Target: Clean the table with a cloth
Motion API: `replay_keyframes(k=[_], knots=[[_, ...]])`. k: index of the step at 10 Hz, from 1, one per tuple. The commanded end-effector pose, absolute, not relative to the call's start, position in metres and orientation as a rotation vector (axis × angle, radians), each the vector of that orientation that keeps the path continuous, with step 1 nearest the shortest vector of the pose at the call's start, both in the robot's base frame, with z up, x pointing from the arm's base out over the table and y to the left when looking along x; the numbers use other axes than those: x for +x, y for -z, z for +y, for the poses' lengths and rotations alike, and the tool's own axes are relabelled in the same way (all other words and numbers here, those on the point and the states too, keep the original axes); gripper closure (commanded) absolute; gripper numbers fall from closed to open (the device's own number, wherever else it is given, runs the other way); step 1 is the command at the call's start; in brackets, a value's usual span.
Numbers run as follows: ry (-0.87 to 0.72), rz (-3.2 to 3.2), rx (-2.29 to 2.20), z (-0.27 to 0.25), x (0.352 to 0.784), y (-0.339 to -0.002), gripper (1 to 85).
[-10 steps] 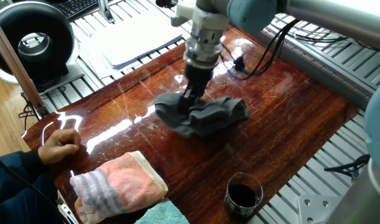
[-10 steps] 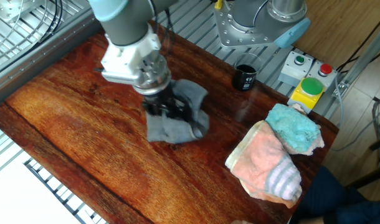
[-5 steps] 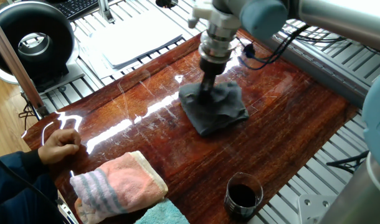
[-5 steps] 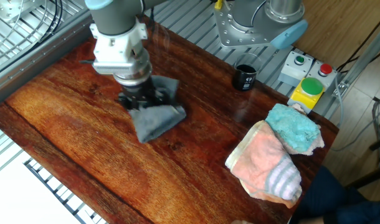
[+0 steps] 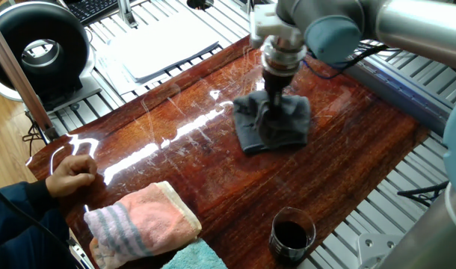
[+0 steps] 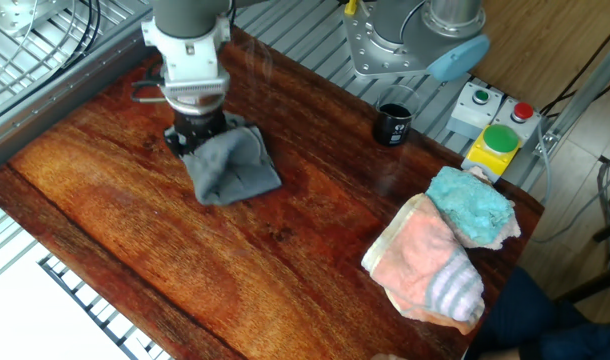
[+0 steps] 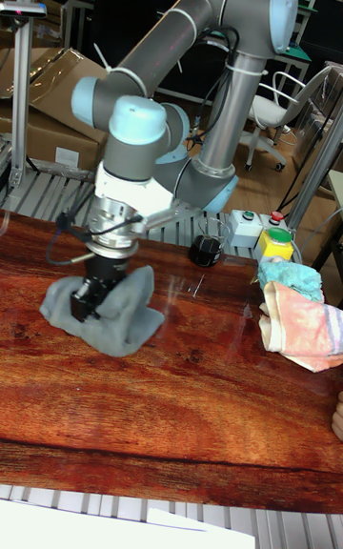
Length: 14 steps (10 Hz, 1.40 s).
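Note:
The dark grey cloth [image 5: 282,128] lies rumpled on the glossy reddish-brown table [image 5: 340,168], toward its far side. My gripper [image 5: 271,113] points straight down into the cloth's middle, its fingers sunk in the fabric and pinched on a fold. In the other fixed view the cloth [image 6: 233,170] spreads out to the right of the gripper [image 6: 197,142], near the table's [image 6: 135,245] far left edge. The tall fixed view shows the gripper [image 7: 89,303] pressing the cloth [image 7: 129,322] onto the table [image 7: 171,406] at the left.
A pink towel with a striped end [image 5: 142,220] and a teal cloth [image 6: 470,205] lie at one table corner. A black cup [image 5: 291,235] stands near the edge. A person's hand [image 5: 71,173] rests on the table corner. A button box [image 6: 500,140] sits off the table.
The gripper has dragged the cloth across the table, rightward and away in one fixed view, toward the far left edge in the other. The cloth bunched up more compactly.

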State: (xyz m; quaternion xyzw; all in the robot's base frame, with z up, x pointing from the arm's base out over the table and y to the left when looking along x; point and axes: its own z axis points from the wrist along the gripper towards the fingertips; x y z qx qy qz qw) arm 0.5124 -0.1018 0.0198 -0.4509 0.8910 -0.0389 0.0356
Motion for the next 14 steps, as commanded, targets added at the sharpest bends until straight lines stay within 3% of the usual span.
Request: replay_keyframes(k=[1, 3, 5, 7, 12, 14], knots=[[0.16, 2.696, -1.497, -0.133, 0.492, -0.02, 84.7], [0.107, 2.721, -1.502, -0.141, 0.468, -0.023, 84.7], [-0.134, 2.866, -1.314, -0.112, 0.425, -0.023, 84.7], [-0.27, 2.952, -1.183, -0.085, 0.406, -0.03, 84.7], [-0.501, 2.968, -0.808, 0.029, 0.439, -0.024, 84.7], [-0.54, 2.991, -0.692, 0.068, 0.467, -0.045, 84.7]])
